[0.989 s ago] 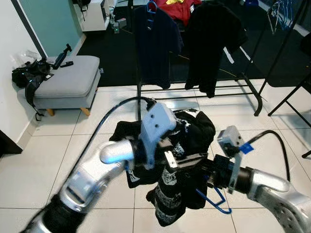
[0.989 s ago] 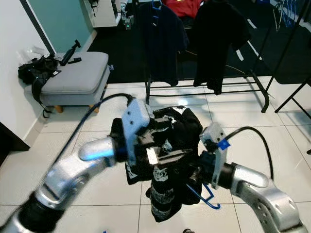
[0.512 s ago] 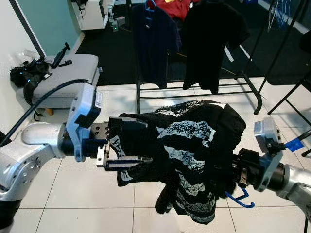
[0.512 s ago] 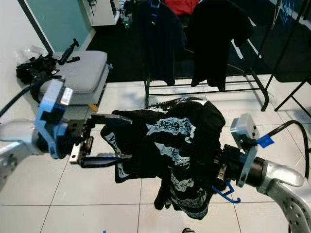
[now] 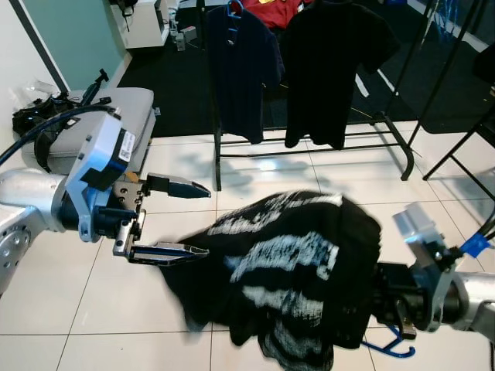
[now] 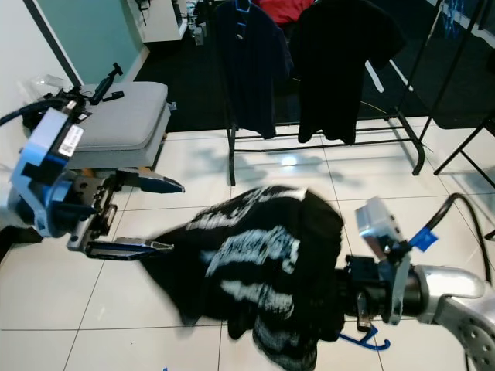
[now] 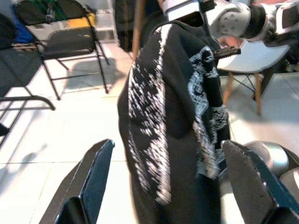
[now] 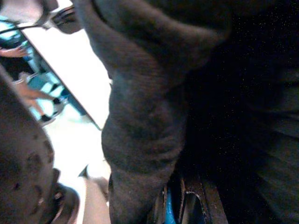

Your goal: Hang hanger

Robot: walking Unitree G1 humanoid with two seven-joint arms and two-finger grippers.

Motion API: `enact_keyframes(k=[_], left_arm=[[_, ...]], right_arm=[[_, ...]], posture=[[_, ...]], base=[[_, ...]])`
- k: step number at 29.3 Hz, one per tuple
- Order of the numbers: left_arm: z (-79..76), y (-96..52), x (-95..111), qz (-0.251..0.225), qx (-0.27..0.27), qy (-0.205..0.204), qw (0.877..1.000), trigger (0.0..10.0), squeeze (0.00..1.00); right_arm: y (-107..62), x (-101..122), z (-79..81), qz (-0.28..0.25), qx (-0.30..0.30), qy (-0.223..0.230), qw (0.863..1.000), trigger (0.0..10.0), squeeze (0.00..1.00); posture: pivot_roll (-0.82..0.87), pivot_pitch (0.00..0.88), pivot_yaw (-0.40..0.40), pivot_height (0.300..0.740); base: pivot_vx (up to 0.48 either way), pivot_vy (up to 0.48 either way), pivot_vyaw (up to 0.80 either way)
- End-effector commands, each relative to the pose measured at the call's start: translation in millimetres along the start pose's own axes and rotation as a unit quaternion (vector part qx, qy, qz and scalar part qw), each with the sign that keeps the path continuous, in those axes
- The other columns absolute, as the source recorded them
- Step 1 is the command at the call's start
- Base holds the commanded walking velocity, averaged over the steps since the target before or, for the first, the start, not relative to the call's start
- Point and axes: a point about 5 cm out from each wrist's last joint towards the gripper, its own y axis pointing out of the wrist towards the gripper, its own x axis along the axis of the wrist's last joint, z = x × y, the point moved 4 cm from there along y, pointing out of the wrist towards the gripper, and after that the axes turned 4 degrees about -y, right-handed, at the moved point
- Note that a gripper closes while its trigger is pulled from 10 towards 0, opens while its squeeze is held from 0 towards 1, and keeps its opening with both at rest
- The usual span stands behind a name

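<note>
A black shirt with a white print (image 5: 294,270) hangs blurred on a blue hanger, whose hook (image 5: 389,345) pokes out below it. My right gripper (image 5: 380,297) is at the shirt's right side, mostly hidden by the cloth, and is shut on the hanger; a blue piece of the hanger (image 8: 167,211) lies close to the right wrist camera. To the left of the shirt, my left gripper (image 5: 206,221) is open and apart from it. In the left wrist view its fingers (image 7: 96,179) frame the shirt (image 7: 173,112). The clothes rack (image 5: 309,143) stands behind.
A navy shirt (image 5: 240,69) and a black shirt (image 5: 332,69) hang on the rack. A grey ottoman (image 5: 128,108) and a black bag (image 5: 35,120) sit at the back left. Black folding-chair legs (image 5: 464,151) stand at the right. White floor tiles lie below.
My left gripper has let go of the shirt and drawn back to the left. The shirt has dropped and now swings from the hanger in my right gripper.
</note>
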Motion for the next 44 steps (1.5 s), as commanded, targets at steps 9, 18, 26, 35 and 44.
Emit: enact_keyframes(k=[9,18,26,35,44], left_arm=[[-18.1,-2.7,-9,0.076,-0.095,-0.035,0.992,10.0,0.00],[-21.5,-10.8,-24,0.130,-0.102,-0.052,0.985,10.0,0.00],[-18.4,-3.6,-35,0.142,-0.092,-0.050,0.984,9.9,0.00],[-25.7,27.3,-39,0.107,-0.119,-0.052,0.986,0.0,0.00],[-26.2,34.0,-45,0.112,-0.122,-0.046,0.985,0.0,0.00]], right_arm=[[15.8,13,9.0,-0.002,0.052,-0.033,0.998,10.0,0.00],[12.3,18,4.7,0.000,0.043,-0.043,0.998,10.0,0.00],[13.2,22,2.7,-0.001,0.042,-0.053,0.998,10.0,0.00],[18.1,25,-2.2,-0.008,0.035,-0.061,0.998,10.0,0.00],[19.5,26,-7.8,-0.022,0.016,-0.064,0.998,10.0,0.00]], posture=[[-0.01,0.150,0.089,0.740],[-0.01,0.150,0.086,0.740],[-0.01,0.146,0.083,0.740],[-0.02,0.140,0.082,0.740],[-0.01,0.147,0.085,0.740]], base=[[0.000,0.000,0.00],[0.000,0.000,0.00],[0.000,0.000,0.00],[0.000,0.000,0.00],[0.000,0.000,0.00]])
